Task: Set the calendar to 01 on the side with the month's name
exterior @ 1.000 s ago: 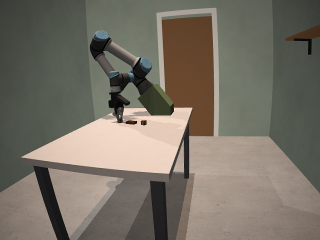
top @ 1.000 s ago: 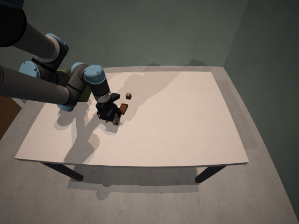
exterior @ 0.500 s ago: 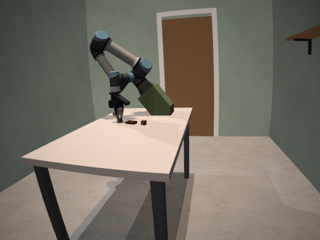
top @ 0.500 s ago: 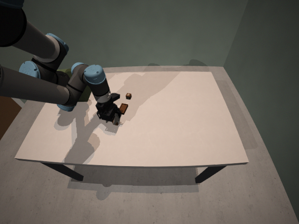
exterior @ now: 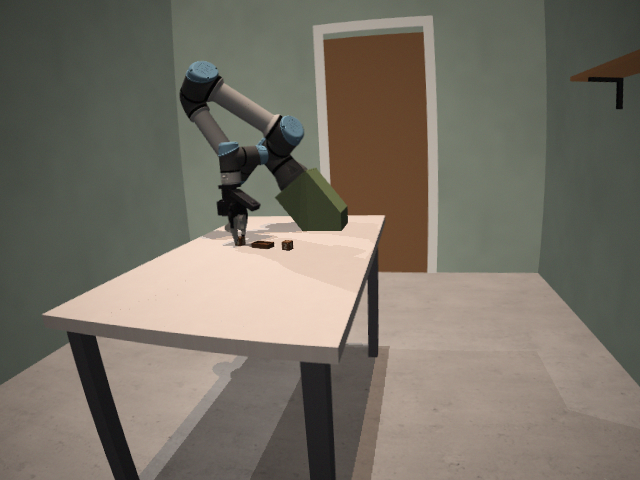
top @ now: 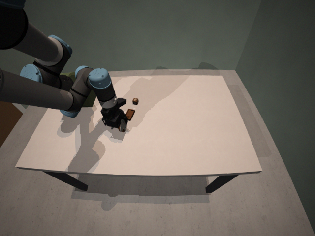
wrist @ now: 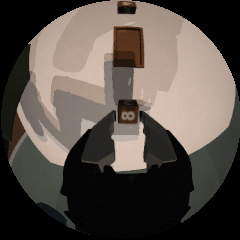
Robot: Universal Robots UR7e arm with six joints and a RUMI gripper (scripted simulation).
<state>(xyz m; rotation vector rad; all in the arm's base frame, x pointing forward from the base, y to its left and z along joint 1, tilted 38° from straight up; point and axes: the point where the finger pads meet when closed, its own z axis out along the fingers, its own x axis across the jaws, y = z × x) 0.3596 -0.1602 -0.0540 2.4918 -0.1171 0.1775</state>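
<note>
My gripper points down at the table top, left of the tray in the top view. A small brown cube with a white 8 facing the wrist camera sits on the table between the fingertips. The fingers stand slightly apart from its sides, so the gripper is open around it. The empty brown tray lies flat just beyond the cube, and it also shows in the top view and the exterior view. The second cube sits on the table past the tray.
The arm's olive-green base block stands at the back of the table, behind the tray. The white table stretches wide to the right and front. A brown door is in the far wall.
</note>
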